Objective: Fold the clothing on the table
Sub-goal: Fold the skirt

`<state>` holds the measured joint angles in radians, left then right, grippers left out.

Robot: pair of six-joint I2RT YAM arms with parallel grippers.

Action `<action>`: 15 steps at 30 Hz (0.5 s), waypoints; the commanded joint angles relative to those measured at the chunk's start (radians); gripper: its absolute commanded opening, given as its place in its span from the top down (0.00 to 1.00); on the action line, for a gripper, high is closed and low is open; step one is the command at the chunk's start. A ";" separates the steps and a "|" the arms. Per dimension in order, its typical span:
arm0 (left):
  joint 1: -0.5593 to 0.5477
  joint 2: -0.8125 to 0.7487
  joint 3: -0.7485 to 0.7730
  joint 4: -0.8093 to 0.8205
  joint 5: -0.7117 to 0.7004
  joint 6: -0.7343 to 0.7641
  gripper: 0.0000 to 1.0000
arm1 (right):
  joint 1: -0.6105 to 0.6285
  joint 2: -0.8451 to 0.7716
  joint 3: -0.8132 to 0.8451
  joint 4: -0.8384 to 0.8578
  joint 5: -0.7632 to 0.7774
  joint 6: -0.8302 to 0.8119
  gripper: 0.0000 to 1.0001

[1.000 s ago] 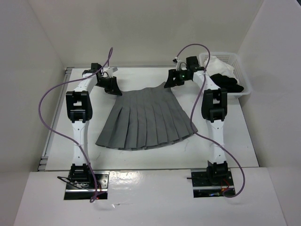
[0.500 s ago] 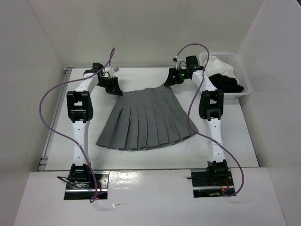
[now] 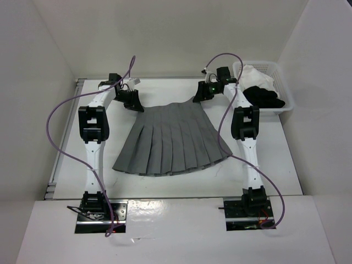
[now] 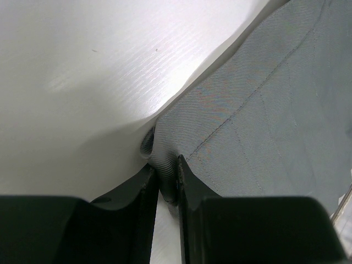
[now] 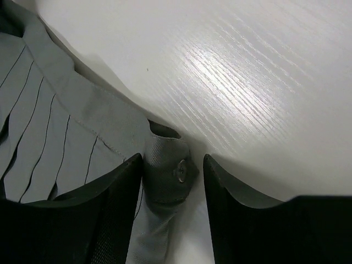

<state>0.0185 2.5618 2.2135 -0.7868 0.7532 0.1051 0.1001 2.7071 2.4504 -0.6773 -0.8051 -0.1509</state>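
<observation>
1. The skirt [image 3: 173,137] lies flat on the table [image 3: 275,159] between the two arms. Its waistband [image 3: 176,105] is at the far side and its hem [image 3: 165,168] fans out toward the bases.
2. Left gripper [image 4: 164,177]: jaws clamped on a bunched fold at the left waistband corner. The cloth puckers up between the fingers.
3. Right gripper [image 5: 173,176]: jaws apart, straddling the right waistband end, the tab with the button [image 5: 180,170]. We see a sliver of gap on one side, so we call it not gripped.
4. Handling, our read: light, soft, limp woven cloth with no stiffness of its own. We expect it to sag between two grip points. The pleats look pressed and may splay if dragged. The tabletop looks smooth, so the cloth should slide rather than snag.
5. Where to hold: the two waistband corners. The cloth there is doubled and stitched, so it is the thickest part and the least likely to slip out. The hem is thin, and a pinch there would likely catch only one pleat.
6. Writing: none readable. We see no brand or label on the skirt, the arms or the basket [image 3: 286,107]. The button face is too small to make out.
7. The basket, at the table's far right corner, holds a white garment [image 3: 256,74] and a black garment [image 3: 267,98]. It is well apart from the skirt and is not our job.
</observation>
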 commanded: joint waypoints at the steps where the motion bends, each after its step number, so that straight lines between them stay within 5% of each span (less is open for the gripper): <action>1: -0.022 -0.011 -0.017 -0.028 -0.054 0.050 0.74 | 0.004 0.031 0.068 -0.031 -0.017 -0.012 0.47; 12: -0.031 0.008 0.003 -0.048 -0.063 0.079 0.74 | 0.013 0.083 0.136 -0.059 -0.017 -0.012 0.49; 15: -0.031 0.017 0.012 -0.048 -0.072 0.079 0.74 | 0.013 0.083 0.136 -0.059 -0.017 -0.021 0.61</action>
<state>0.0006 2.5618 2.2185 -0.7933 0.7452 0.1307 0.1051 2.7689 2.5469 -0.7052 -0.8211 -0.1551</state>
